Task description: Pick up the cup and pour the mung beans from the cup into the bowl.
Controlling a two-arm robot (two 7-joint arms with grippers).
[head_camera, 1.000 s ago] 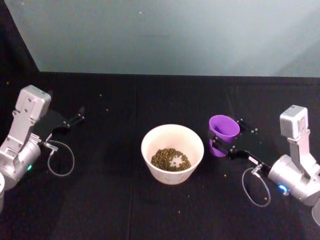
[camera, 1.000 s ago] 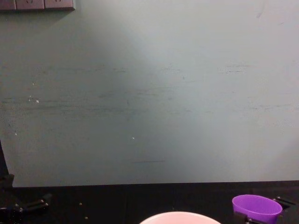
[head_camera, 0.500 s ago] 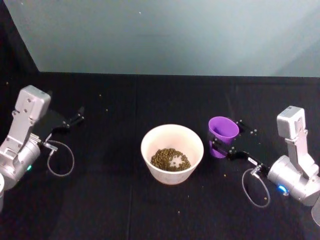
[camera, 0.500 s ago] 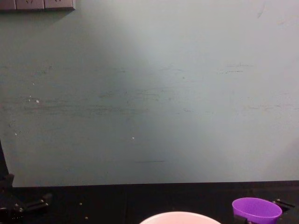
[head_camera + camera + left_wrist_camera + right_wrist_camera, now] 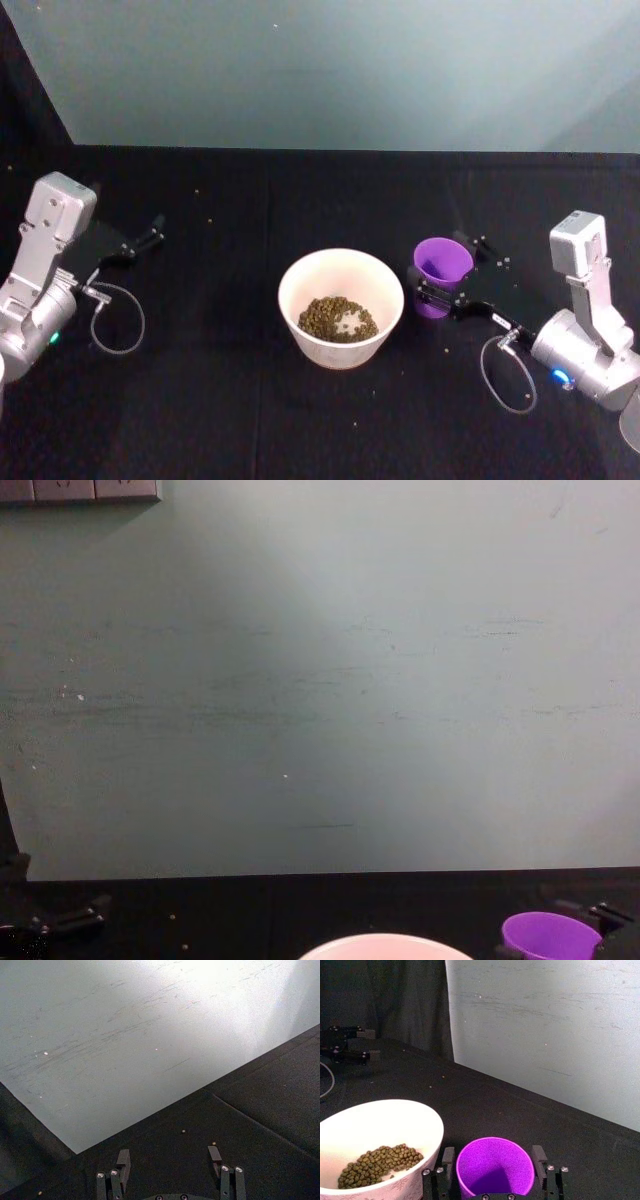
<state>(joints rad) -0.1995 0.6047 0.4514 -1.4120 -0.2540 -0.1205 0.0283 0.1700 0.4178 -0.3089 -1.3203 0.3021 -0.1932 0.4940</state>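
The purple cup [image 5: 443, 262] stands upright just right of the bowl [image 5: 300, 272], and its inside looks empty in the right wrist view [image 5: 495, 1167]. My right gripper [image 5: 447, 272] is opening around the cup, one finger on each side of it [image 5: 493, 1157]. The white bowl [image 5: 420, 1110] holds a heap of mung beans [image 5: 338, 320], also seen from the right wrist [image 5: 377, 1162]. The chest view catches the cup's rim [image 5: 550, 935] and the bowl's rim [image 5: 385, 947] at its lower edge. My left gripper [image 5: 150, 237] rests open at the far left, with nothing between its fingers [image 5: 169, 1157].
A black cloth covers the table, with stray beans [image 5: 448, 349] scattered on it. A pale wall [image 5: 330, 70] closes off the back. Cable loops hang by each wrist [image 5: 118, 320] [image 5: 505, 375]. Open cloth lies in front of the bowl.
The cup has come back from a tilt towards the bowl to upright and has sunk lower, with my right gripper opening around it. The left arm has barely moved.
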